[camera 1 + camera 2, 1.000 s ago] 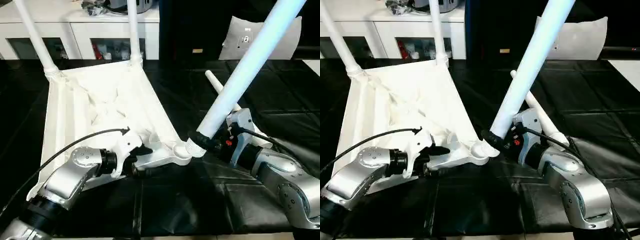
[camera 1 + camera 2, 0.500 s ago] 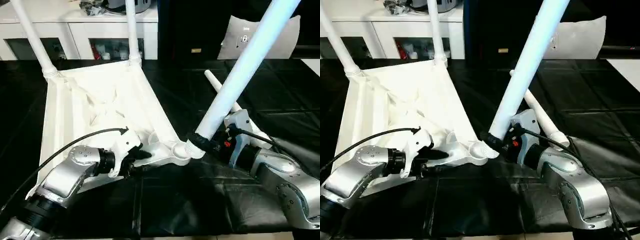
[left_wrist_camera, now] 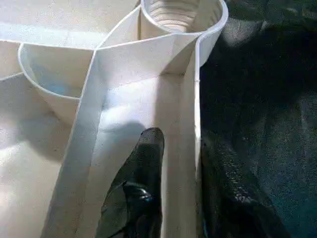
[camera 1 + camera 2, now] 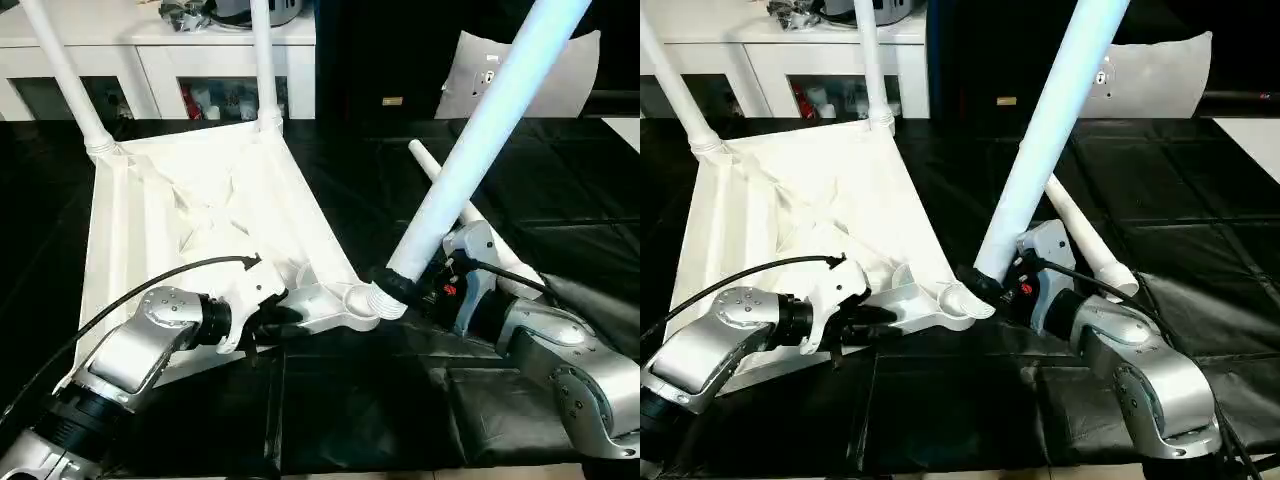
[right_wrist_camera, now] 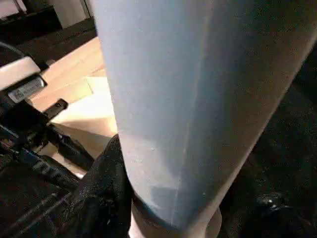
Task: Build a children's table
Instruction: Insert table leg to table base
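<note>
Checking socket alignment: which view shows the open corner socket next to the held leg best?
Left wrist view: the corner socket is close, its ribbed bore visible. Both eye views show it small beside the held leg; the right wrist view shows no socket.

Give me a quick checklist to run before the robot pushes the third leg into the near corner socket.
1. Right gripper holding the third leg near its lower end: ok.
2. Near corner socket empty: ok.
3. Leg end over the socket: not ok, it sits beside it.
4. Leg upright: not ok, tilted.
5. Left gripper firm on the tabletop rim: cannot tell.
6. Two far legs standing in their sockets: ok.
</note>
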You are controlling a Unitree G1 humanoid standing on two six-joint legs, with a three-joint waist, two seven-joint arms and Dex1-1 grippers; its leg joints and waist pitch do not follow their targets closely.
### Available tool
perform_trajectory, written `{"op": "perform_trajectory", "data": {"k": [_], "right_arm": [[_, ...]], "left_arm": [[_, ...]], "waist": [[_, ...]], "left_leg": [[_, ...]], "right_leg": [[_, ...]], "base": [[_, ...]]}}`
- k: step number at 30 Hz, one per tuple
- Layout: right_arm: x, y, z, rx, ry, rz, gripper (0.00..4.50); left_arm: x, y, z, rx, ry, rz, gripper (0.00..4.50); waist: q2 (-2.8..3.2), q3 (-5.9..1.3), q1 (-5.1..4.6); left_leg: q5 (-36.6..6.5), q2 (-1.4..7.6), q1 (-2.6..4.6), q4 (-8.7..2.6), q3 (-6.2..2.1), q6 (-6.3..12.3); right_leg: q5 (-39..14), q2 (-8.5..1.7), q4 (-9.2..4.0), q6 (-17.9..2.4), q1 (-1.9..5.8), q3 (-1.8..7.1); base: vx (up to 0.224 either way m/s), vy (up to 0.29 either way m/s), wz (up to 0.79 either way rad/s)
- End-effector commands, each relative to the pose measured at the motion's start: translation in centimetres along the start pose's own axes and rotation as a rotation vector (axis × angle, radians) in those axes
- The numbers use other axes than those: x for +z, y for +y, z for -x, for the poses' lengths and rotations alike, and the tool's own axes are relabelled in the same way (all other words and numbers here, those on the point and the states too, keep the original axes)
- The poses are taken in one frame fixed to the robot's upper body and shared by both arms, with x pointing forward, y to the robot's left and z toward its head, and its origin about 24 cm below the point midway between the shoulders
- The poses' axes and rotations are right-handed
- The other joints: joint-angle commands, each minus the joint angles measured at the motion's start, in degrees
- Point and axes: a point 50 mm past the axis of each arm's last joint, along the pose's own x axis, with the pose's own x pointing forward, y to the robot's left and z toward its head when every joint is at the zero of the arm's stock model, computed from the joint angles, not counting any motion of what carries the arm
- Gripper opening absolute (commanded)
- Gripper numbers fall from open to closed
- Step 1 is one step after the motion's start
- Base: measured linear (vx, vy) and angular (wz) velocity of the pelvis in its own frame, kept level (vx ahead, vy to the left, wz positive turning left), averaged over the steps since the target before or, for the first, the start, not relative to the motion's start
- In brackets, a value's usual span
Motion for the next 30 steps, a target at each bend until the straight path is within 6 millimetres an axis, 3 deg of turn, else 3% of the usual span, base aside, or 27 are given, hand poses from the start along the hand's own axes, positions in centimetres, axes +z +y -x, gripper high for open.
{"op": "perform_trajectory", "data": {"k": [1,8,9,12,13,17,24,30], "right_arm": [[0.5,0.0,-0.4,-0.001,-0.014,0.015,1.89],[0.3,0.2,-2.2,0.049,-0.022,0.063,1.89],[0.4,0.2,-2.5,0.071,-0.022,0.059,1.89],[0.5,0.3,-3.1,0.127,-0.011,0.044,1.89],[0.5,0.3,-3.2,0.134,-0.008,0.047,1.89],[0.6,0.2,-3.6,0.164,0.016,0.054,1.89],[-0.1,-0.4,-4.2,0.184,0.095,0.083,1.89],[-0.5,-0.8,-4.1,0.172,0.129,0.088,1.89]], "left_arm": [[-0.7,0.5,0.3,0.027,0.052,0.001,0.77],[-1.1,1.2,0.5,0.065,0.088,-0.115,0.19],[-1.2,1.3,0.5,0.056,0.099,-0.123,0.11],[-1.2,1.8,0.7,0.007,0.101,-0.099,0.01],[-1.1,1.9,0.7,-0.003,0.096,-0.095,0.01],[-0.9,2.2,1.1,-0.052,0.094,-0.132,0.00],[-0.4,2.1,1.2,-0.122,0.035,-0.163,0.00],[-0.3,2.3,1.1,-0.127,0.015,-0.176,0.00]], "waist": [[0.60,-3.06,-0.22],[0.45,-2.61,-0.40],[0.18,-2.58,-0.53],[0.39,-2.53,-0.59],[0.15,-2.48,-0.70],[0.24,-2.56,-0.74],[0.23,-2.87,-0.51],[0.02,-2.66,-0.10]], "left_leg": [[-11.6,3.74,1.28,-4.58,-1.30,-1.31],[-14.6,3.79,1.31,-4.87,-1.31,-2.05],[-14.7,3.82,1.29,-4.94,-1.32,-1.90],[-15.0,3.75,1.39,-4.91,-1.34,-1.88],[-14.9,3.70,1.33,-4.94,-1.31,-1.82],[-14.1,3.85,1.27,-5.00,-1.35,-1.72],[-9.9,3.89,1.10,-4.76,-1.04,-0.52],[-11.3,4.14,1.35,-4.93,-0.71,-0.74]], "right_leg": [[-4.1,-4.92,-4.87,-12.6,1.56,3.00],[-9.5,-5.13,-5.47,-11.5,1.23,3.16],[-9.9,-5.05,-5.48,-11.3,1.25,3.14],[-12.0,-5.16,-5.53,-11.2,1.07,3.14],[-12.1,-5.07,-5.56,-11.2,1.03,3.13],[-11.0,-5.18,-5.35,-11.5,1.06,3.11],[-2.0,-5.05,-4.60,-13.6,1.38,2.85],[-4.7,-5.22,-4.94,-13.1,1.22,2.99]], "base": [[0.000,0.000,0.00],[0.000,0.000,0.00],[0.000,0.000,0.00],[0.000,0.000,0.00],[0.000,0.000,0.00],[0.000,0.000,0.00],[0.000,0.000,0.00],[0.000,0.000,0.00]]}}
